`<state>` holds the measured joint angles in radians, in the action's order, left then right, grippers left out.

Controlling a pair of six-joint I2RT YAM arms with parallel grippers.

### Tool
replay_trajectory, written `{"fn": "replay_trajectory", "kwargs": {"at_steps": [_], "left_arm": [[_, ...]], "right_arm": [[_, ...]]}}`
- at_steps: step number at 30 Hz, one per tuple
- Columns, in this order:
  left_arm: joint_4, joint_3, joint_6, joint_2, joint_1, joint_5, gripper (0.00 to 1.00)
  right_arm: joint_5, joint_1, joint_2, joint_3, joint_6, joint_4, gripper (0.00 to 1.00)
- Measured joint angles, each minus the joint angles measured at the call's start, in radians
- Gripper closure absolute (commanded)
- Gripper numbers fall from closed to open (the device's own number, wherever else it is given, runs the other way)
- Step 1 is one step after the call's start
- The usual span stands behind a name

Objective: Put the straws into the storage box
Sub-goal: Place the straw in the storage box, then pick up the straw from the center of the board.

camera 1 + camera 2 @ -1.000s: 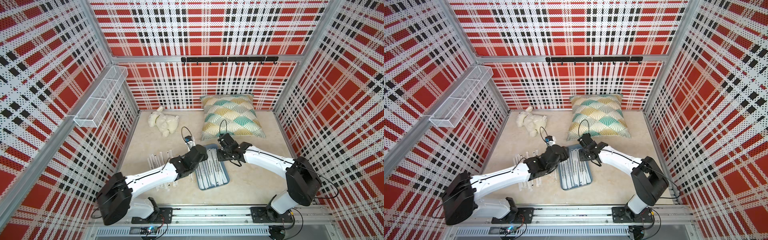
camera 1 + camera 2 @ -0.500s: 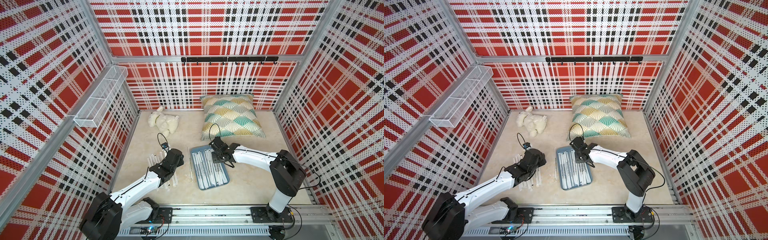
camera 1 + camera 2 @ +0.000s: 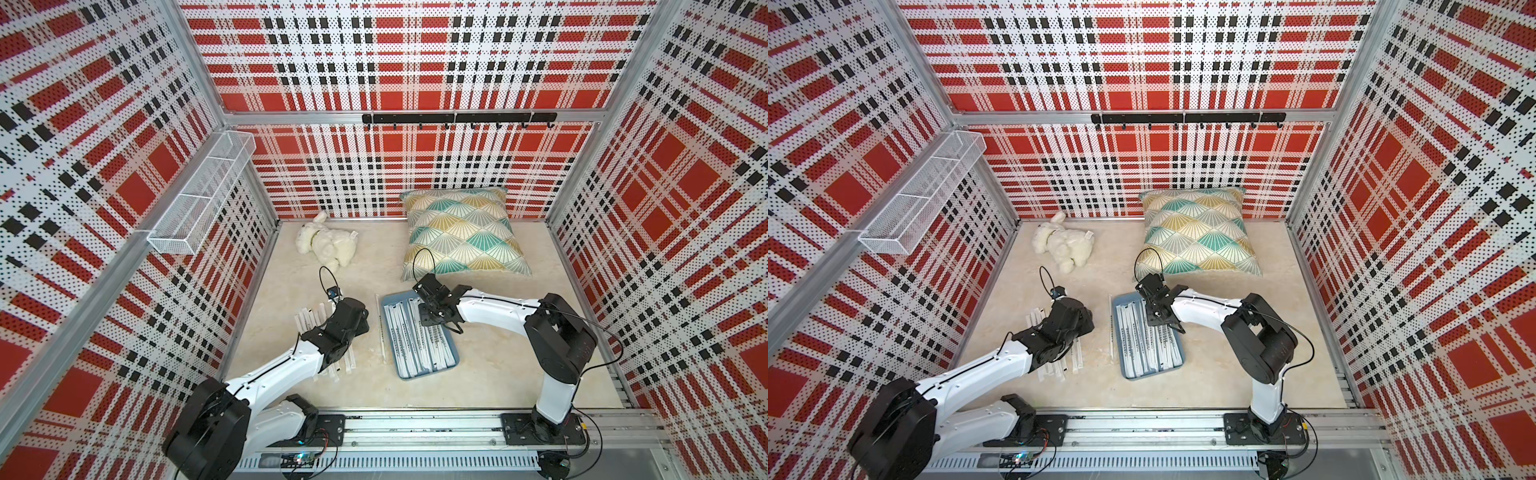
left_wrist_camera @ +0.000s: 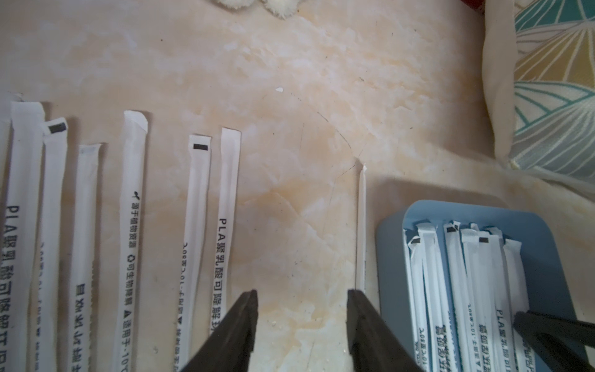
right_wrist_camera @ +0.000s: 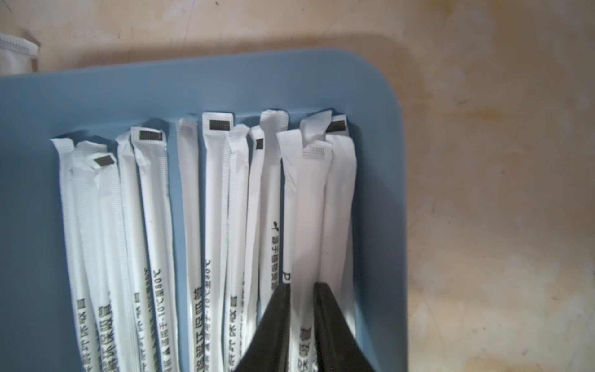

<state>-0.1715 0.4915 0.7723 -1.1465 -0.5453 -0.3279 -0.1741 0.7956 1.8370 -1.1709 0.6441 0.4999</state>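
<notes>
Loose straws (image 4: 133, 225) lie side by side on the tabletop (image 4: 289, 96), long axes running front to back (wrappers read "PLA"). The left hand (image 4: 302, 296) hovers part open, empty. A lone straw (image 4: 361, 225) flanks the storage box (image 4: 391, 257). The right hand (image 5: 301, 286) pinches one boxed straw (image 5: 307, 209), which lies parallel to the rest.

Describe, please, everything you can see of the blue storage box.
The storage box is a shallow slate-blue tray, apparently plastic, with rounded corners and a low rim. It lies flat on the beige table, near the cushion, holding many paper-wrapped straws laid lengthwise. The right gripper is over it, jaws pinching one straw.
</notes>
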Motion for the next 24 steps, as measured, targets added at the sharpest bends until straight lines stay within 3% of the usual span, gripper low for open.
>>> {"fn": "replay_trajectory", "kwargs": {"at_steps": [8,16,24], "left_arm": [[0.006,0.000,-0.007,-0.018,-0.001,0.008,0.51],[0.007,0.002,-0.019,-0.040,-0.003,0.027,0.51],[0.005,0.101,-0.029,-0.247,-0.084,0.037,0.51]], "right_arm": [[0.039,0.000,0.011,-0.004,-0.015,-0.002,0.78],[0.036,0.000,-0.016,-0.066,-0.050,0.039,0.67],[0.023,-0.021,-0.134,-0.062,-0.056,0.051,0.66]]}}
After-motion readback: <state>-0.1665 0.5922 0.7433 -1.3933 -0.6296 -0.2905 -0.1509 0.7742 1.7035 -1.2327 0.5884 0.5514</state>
